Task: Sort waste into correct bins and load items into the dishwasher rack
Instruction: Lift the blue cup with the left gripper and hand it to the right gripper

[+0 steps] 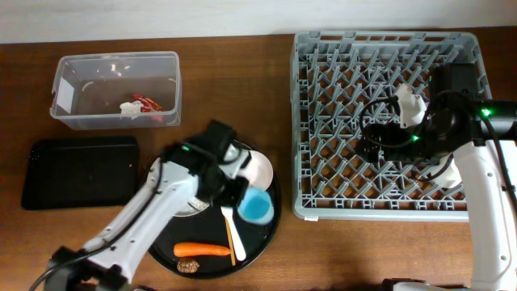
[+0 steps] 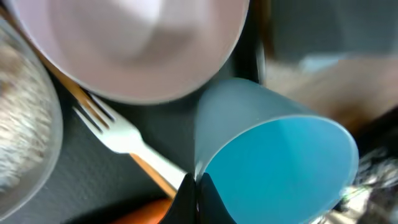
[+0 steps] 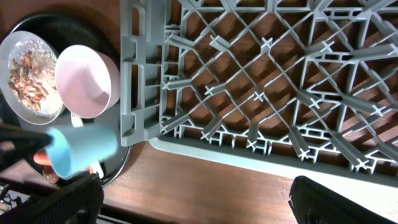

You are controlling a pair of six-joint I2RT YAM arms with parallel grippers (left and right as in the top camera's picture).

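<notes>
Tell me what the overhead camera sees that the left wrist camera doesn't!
Only overhead: the grey dishwasher rack, the clear tub and the flat black tray. Only the left wrist: the fork with its separate prongs, close up. Both: the light-blue cup and the pale bowl.

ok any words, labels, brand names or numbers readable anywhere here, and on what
No text can be read in any view.
red wrapper in the clear tub: any print is too small to tell.
dishwasher rack: any print is too small to tell.
light-blue cup, bowl: no markings seen.
</notes>
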